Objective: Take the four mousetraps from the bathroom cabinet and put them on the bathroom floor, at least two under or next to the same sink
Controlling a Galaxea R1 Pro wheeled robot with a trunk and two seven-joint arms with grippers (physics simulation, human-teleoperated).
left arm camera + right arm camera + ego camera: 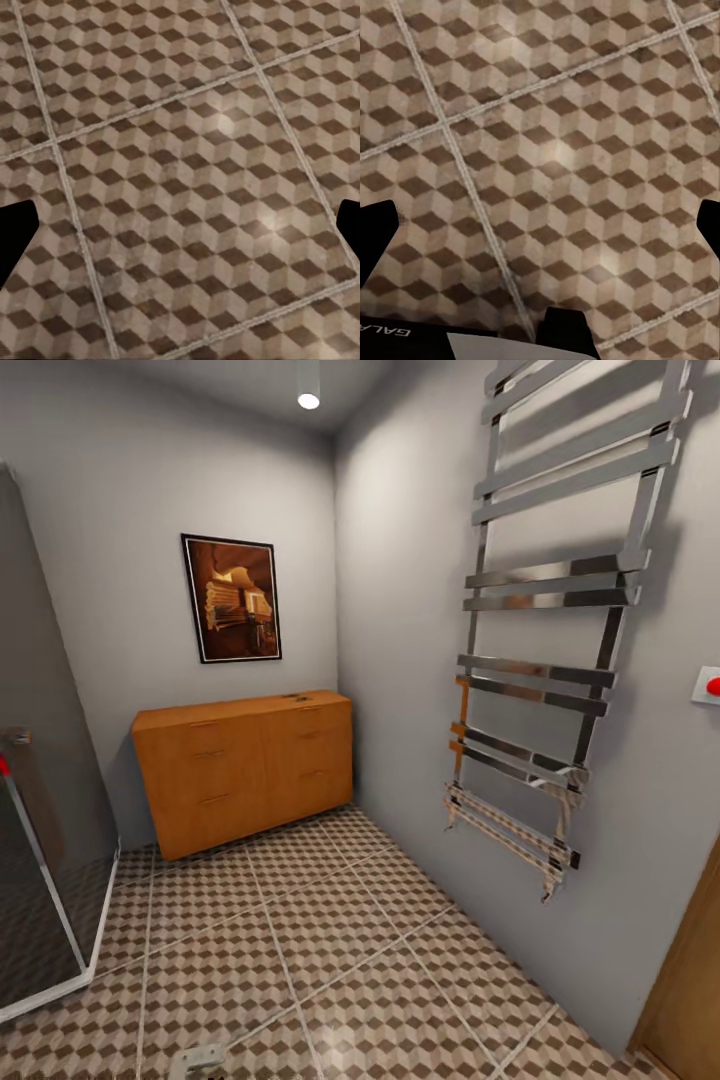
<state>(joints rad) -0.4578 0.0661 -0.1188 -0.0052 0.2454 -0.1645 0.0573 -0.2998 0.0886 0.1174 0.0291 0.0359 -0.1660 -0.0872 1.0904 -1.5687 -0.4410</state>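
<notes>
The orange-brown wooden cabinet (245, 768) stands against the far wall in the head view, all its drawer fronts shut. A small dark shape (293, 697) lies on its top toward the right, too small to tell whether it is a mousetrap. The patterned bathroom floor (330, 950) stretches from me to the cabinet. In the left wrist view my left gripper (180, 232) is open over bare tiles (187, 172), its black fingertips (16, 232) far apart. My right gripper (540, 232) is likewise open above tiles (555, 150), nothing between its fingers. The sink is out of view.
A chrome towel rail (560, 620) hangs on the right wall, with a wooden door edge (690, 980) beyond it. A glass shower screen (40, 860) stands at the left. A framed picture (231, 598) hangs above the cabinet. A pale grey robot part (203, 1060) shows at the bottom edge.
</notes>
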